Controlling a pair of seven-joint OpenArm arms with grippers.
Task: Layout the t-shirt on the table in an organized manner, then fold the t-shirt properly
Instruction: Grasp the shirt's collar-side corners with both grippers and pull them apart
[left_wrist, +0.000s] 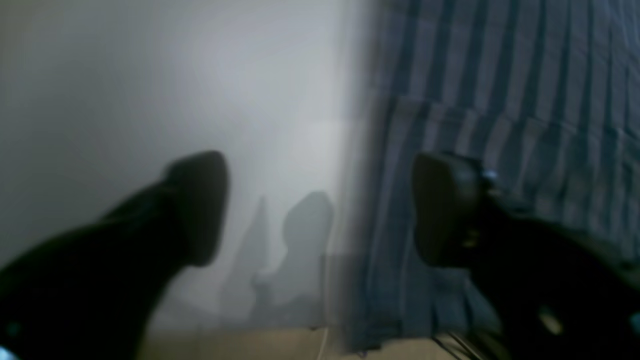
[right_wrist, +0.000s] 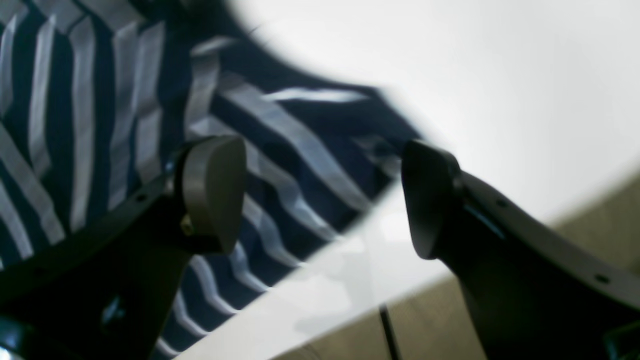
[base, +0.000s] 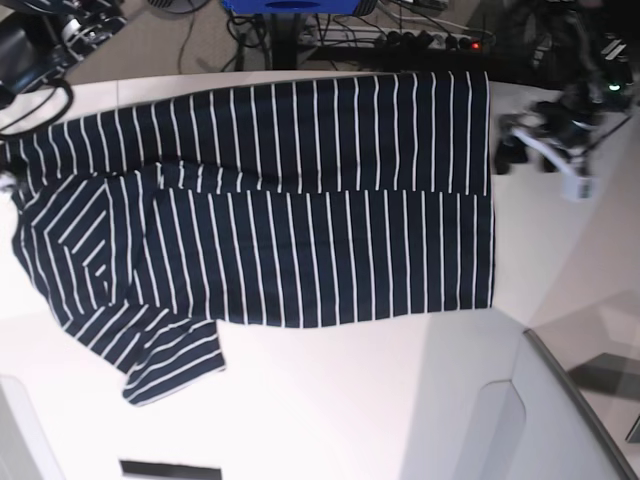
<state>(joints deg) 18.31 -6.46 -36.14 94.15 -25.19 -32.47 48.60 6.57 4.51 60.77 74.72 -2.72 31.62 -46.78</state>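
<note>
Navy white-striped fabric t-shirt across frame centre, hem near spread-jawed left gripper at right; right gripper agape over sleeve.

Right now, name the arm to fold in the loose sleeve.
Right, probably: the sleeve lies on its side, right gripper open over the shirt; left gripper is at the hem.

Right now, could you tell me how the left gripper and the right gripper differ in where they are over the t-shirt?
The left gripper straddles a straight edge of the t-shirt, one jaw over bare table; the right gripper hovers over a pointed corner of the shirt. The left wrist view is badly blurred, while the right wrist view is sharper. Both have jaws wide apart with nothing held.
</note>
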